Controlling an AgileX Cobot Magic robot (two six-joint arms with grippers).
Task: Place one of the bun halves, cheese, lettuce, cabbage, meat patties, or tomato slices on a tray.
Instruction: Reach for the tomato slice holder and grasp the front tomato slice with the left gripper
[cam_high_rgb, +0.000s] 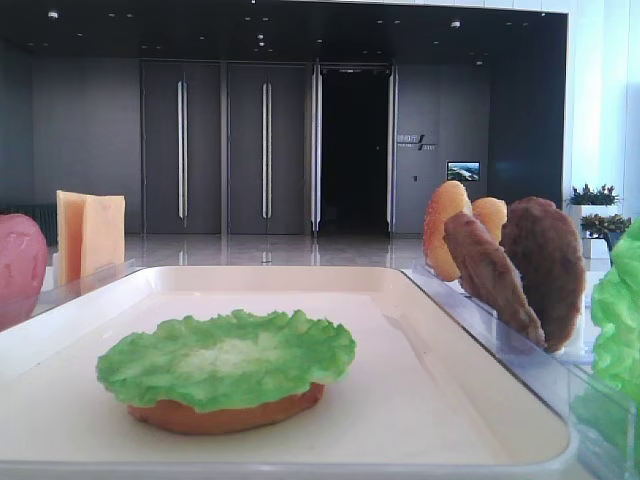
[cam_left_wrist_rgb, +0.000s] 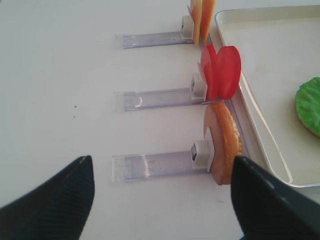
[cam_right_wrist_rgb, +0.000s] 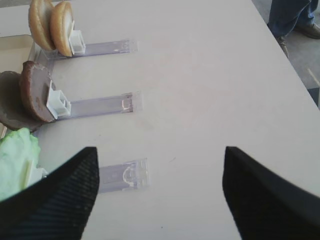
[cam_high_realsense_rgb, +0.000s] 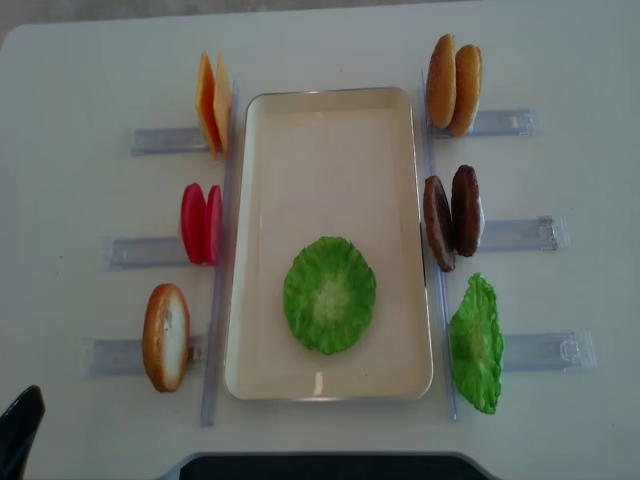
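Note:
A green lettuce leaf (cam_high_realsense_rgb: 329, 294) lies on an orange-brown bun base (cam_high_rgb: 225, 412) on the cream tray (cam_high_realsense_rgb: 330, 120). Left of the tray, cheese (cam_high_realsense_rgb: 213, 103), tomato slices (cam_left_wrist_rgb: 220, 71) and a bun half (cam_left_wrist_rgb: 223, 142) stand upright in holders. On the tray's right stand two bun halves (cam_high_realsense_rgb: 454, 84), meat patties (cam_high_realsense_rgb: 452, 215) and another green leaf (cam_high_realsense_rgb: 476, 343); I cannot tell if that leaf is cabbage. My left gripper (cam_left_wrist_rgb: 162, 165) is open over the table, left of the near bun half. My right gripper (cam_right_wrist_rgb: 160, 152) is open over bare table, right of the leaf's holder.
Clear plastic holders (cam_high_realsense_rgb: 150, 252) run outward from both long sides of the tray. A person's legs (cam_right_wrist_rgb: 292, 20) show past the table's far edge in the right wrist view. A dark edge (cam_high_realsense_rgb: 320, 466) lies along the table's front.

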